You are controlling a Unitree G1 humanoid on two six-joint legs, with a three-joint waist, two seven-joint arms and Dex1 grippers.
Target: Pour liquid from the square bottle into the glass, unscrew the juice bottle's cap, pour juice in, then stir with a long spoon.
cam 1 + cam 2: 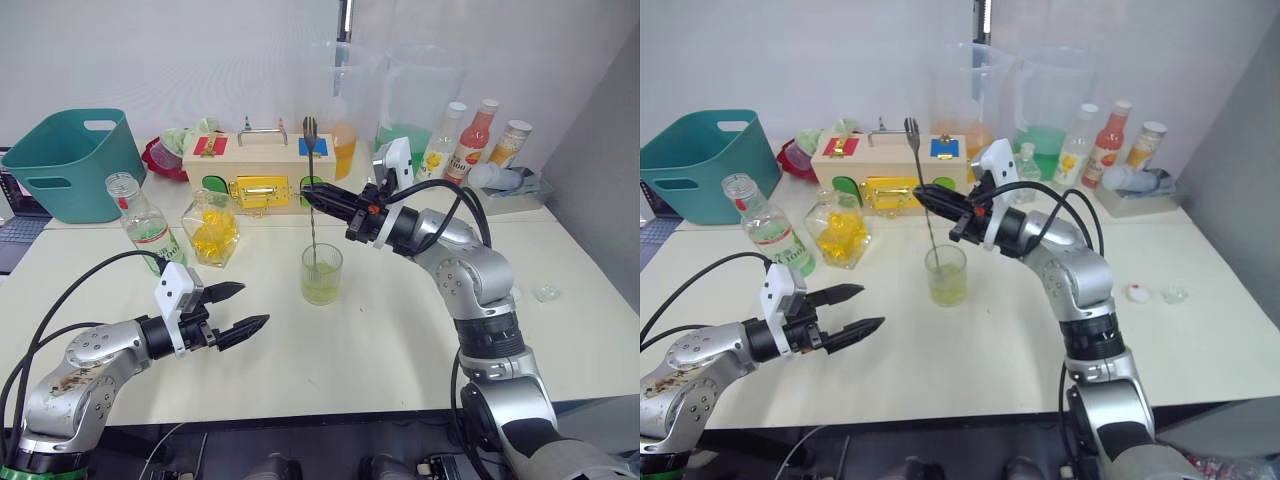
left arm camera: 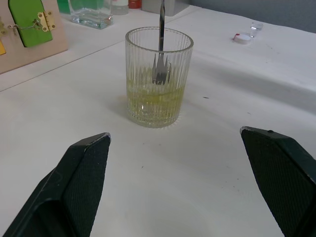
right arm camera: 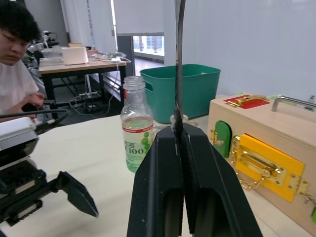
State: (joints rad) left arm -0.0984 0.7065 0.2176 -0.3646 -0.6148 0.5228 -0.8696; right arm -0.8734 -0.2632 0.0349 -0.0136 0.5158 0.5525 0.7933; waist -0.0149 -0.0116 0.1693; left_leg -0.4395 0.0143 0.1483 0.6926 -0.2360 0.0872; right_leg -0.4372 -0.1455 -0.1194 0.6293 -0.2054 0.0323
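The long spoon [image 1: 312,195], clamped in my right end effector [image 1: 308,193], dips into the glass [image 1: 322,274], its lower tip blurred by ribbing; left end effector [image 1: 243,309] gapes.

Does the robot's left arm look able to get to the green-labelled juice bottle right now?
Probably yes. The left gripper is open and empty, and the juice bottle stands just beyond it with bare table between.

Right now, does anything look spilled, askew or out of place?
No spill shows. The juice bottle leans, uncapped. Its cap lies far off on the table's right side. The long spoon, in the right gripper, stands fork-end-up in the glass.
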